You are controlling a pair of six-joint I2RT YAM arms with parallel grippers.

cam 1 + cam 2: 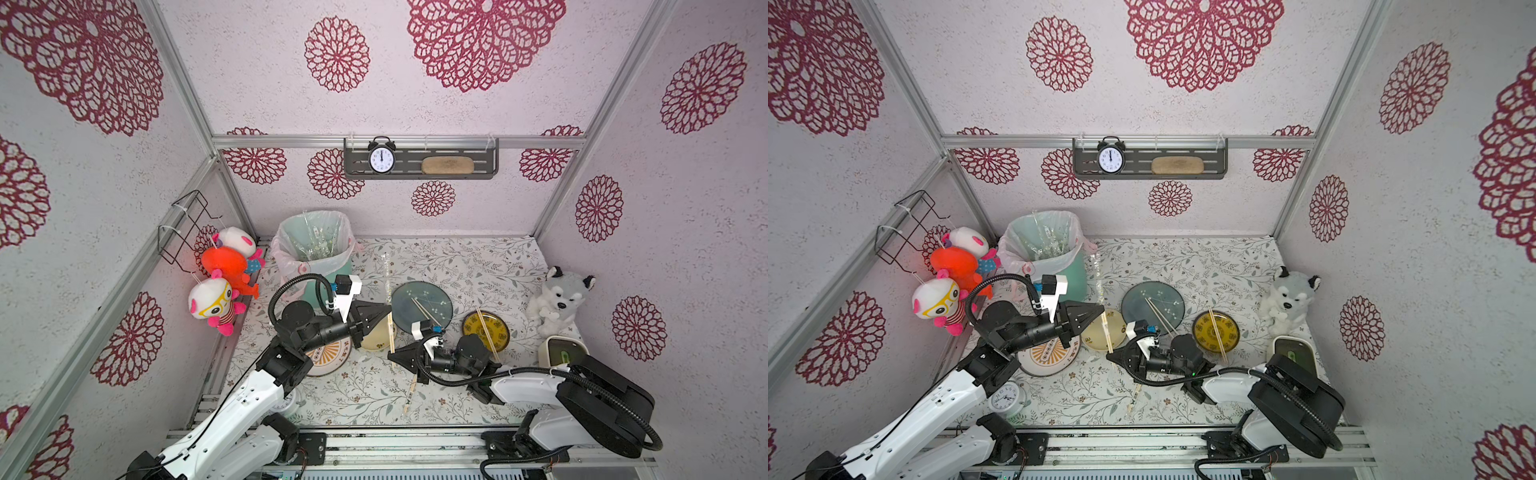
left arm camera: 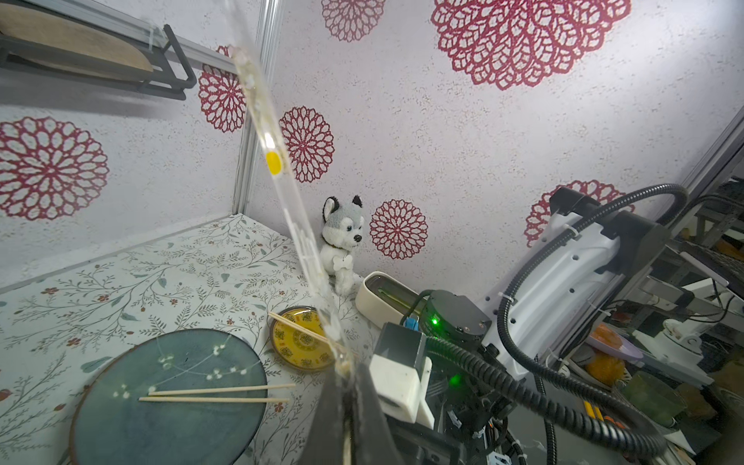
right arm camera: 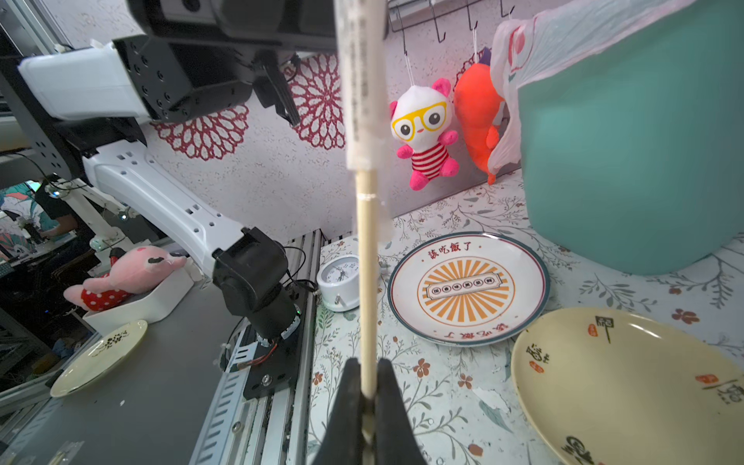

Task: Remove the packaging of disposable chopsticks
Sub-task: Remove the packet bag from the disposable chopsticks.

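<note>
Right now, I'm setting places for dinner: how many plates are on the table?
4. Blue plate mid-table; yellow plate to its right; cream plate to its left; sunburst plate partly under the left arm. Others could be hidden.

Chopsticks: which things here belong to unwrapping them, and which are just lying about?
Part of the job: left gripper, shut on the clear sleeve; right gripper, shut on the chopstick pair; wrapped pair on the table; teal bin with empty sleeves; unwrapped pairs on the blue plate and yellow plate.

Just lying about: husky plush; hanging plush toys; black alarm clock; white table clock.
</note>
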